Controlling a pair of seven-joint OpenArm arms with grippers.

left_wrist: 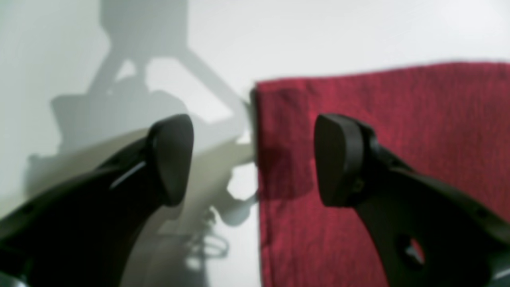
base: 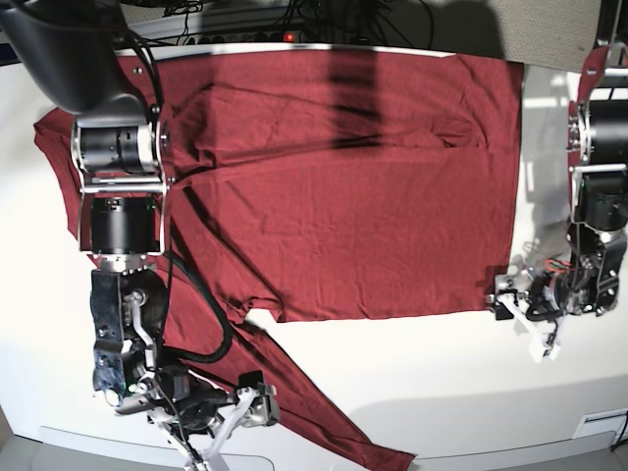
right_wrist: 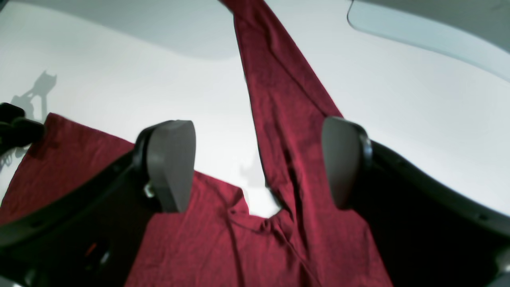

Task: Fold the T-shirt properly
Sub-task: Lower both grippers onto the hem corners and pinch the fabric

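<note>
Here the T-shirt [base: 353,186] lies spread out on the white bench [base: 451,383], its dark red body flat and wide, with some soft wrinkles. One long sleeve [base: 314,397] runs diagonally toward the near edge of the bench. The left gripper [base: 525,329] stands just beside the lower corner of the shirt body, and its fingers [left_wrist: 338,159] are spread wide apart, holding nothing; one of them is over the cloth and the other over the bare bench. The right gripper [right_wrist: 259,163] hangs over the sleeve near the armpit. Its fingers [right_wrist: 171,163] are also wide apart and empty.
</note>
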